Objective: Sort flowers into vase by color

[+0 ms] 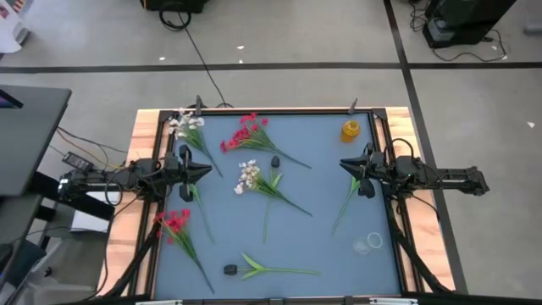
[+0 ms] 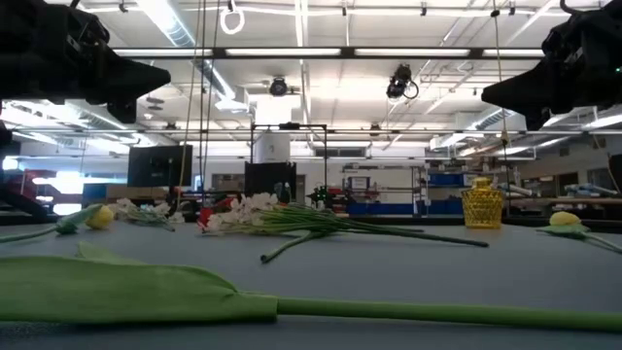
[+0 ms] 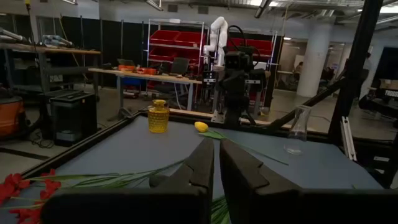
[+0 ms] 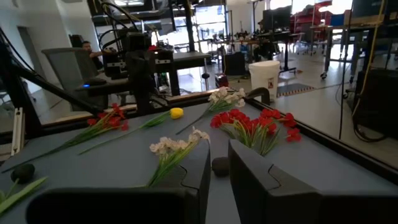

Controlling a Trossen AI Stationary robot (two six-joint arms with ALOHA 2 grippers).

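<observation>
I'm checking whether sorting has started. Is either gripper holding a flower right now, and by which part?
Nothing is held. The left gripper and right gripper hover empty above the table, fingers nearly together; the flowers lie on the mat.

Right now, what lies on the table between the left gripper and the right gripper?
In the high view, between the left gripper and the right gripper lie a white spray and a dark bud, their green stems crossing.

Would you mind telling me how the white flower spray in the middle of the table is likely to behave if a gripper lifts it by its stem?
The white flower spray would probably droop, since its thin green stem is long. It looks light. Its leaves overlap a neighbouring stem, so that may drag along.
</observation>
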